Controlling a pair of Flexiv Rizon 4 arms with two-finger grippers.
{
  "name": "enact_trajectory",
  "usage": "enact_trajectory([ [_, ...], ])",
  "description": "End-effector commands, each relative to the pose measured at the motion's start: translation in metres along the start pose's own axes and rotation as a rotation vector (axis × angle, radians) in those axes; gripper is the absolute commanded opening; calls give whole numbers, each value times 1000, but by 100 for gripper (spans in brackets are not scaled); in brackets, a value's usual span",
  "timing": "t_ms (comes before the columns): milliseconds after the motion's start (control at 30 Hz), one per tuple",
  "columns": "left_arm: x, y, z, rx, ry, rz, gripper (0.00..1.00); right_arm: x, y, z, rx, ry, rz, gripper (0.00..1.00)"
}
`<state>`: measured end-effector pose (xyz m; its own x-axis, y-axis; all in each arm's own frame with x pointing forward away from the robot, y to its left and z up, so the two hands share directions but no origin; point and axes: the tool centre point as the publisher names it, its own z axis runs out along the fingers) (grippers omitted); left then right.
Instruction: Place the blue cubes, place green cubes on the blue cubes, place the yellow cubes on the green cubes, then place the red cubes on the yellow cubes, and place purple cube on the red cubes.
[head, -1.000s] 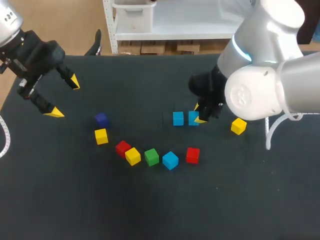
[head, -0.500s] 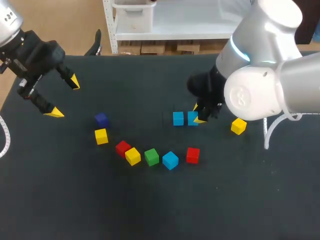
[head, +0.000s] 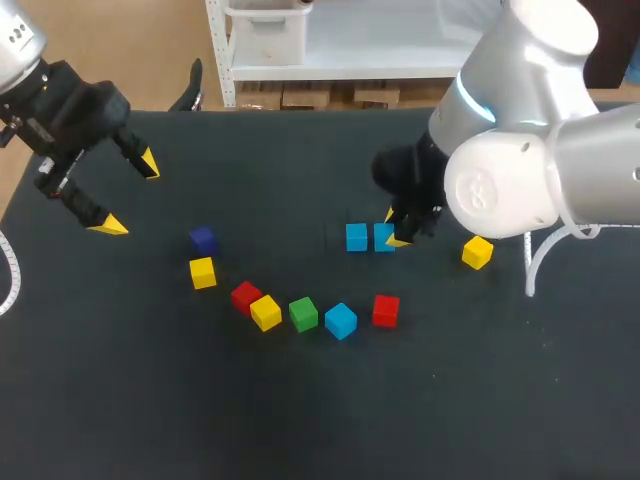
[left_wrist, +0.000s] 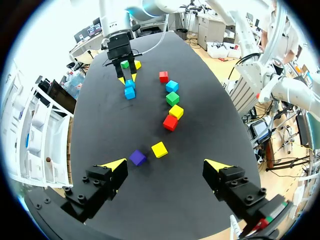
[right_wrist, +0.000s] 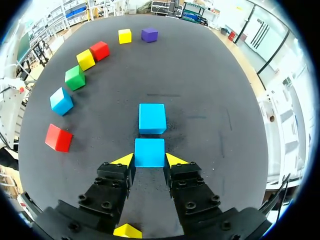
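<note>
**Desk:** What is your right gripper doing?

**Operator:** I am seeing the right gripper (right_wrist: 149, 160) sitting low over the table (head: 300, 420). Its two yellow tips are pressing against opposite sides of the clasped blue cube (right_wrist: 149, 150), so it is gripping that cube. The cube is sitting flat on the table, right at the ends of the fingers.

**Desk:** And its neighbour?

**Operator:** The second blue cube (right_wrist: 152, 118) is lying just ahead of the fingers, in line with the clasped one, with only a thin gap showing between them. From the head view the pair is sitting side by side.

**Desk:** Farther out?

**Operator:** A curved row is running away to one side of the gripper. It goes from the nearest red cube (right_wrist: 58, 138) to the third blue cube (right_wrist: 61, 100), the green cube (right_wrist: 75, 77) and the row's yellow cube (right_wrist: 85, 59), with the far red cube (right_wrist: 100, 50) close against that one. Beyond them the lone yellow cube (right_wrist: 124, 36) and the purple cube (right_wrist: 149, 34) are lying near each other. The stray yellow cube (head: 477, 252) is sitting apart, on the other side of my right arm.

**Desk:** The left side?

**Operator:** My left gripper (head: 128, 194) is hanging above the table's left part, well apart from the blue pair. Its fingers are spread wide and holding nothing. The purple cube and the lone yellow cube are the nearest things ahead of it.
</note>
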<state>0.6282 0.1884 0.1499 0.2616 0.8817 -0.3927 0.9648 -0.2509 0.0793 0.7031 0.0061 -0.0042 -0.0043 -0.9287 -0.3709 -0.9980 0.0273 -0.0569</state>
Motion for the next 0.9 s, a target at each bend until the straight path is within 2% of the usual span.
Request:
enact_trajectory([
  [33, 0, 1, 0, 2, 2, 1, 100, 0, -3, 0, -5, -2, 0, 0],
  [900, 0, 1, 0, 2, 2, 1, 100, 0, -5, 2, -12, -7, -6, 0],
])
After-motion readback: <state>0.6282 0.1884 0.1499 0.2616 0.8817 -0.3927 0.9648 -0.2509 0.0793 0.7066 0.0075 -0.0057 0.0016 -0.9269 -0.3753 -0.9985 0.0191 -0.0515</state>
